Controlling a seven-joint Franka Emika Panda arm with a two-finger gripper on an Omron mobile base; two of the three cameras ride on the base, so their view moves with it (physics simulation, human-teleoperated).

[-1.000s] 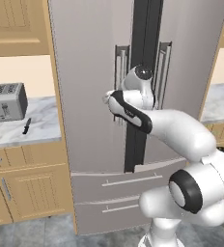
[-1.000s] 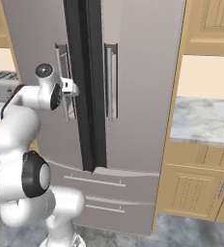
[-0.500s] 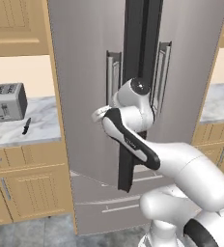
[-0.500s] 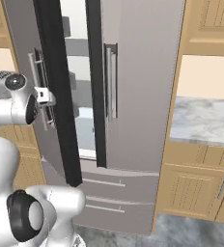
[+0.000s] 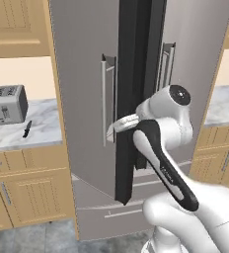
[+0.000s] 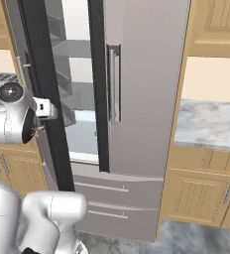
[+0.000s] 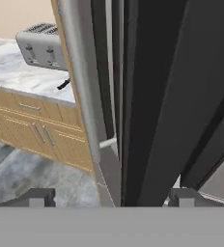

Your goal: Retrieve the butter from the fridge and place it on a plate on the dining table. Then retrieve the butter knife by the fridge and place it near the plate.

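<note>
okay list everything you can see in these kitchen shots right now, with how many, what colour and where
fridge: one, grey-silver, centre; left door swung partly open, right door closed, two drawers below
fridge shelves: several, grey, visible through the open gap
butter knife: one, dark, on the marble counter left of the fridge, in front of the toaster
toaster: one, silver, on that same counter
marble counters: two, white-grey, either side of the fridge
cabinets: tan wood, above and below the counters
gripper: one, dark fingertips, open, straddling the left door's edge beside its bar handle
</note>
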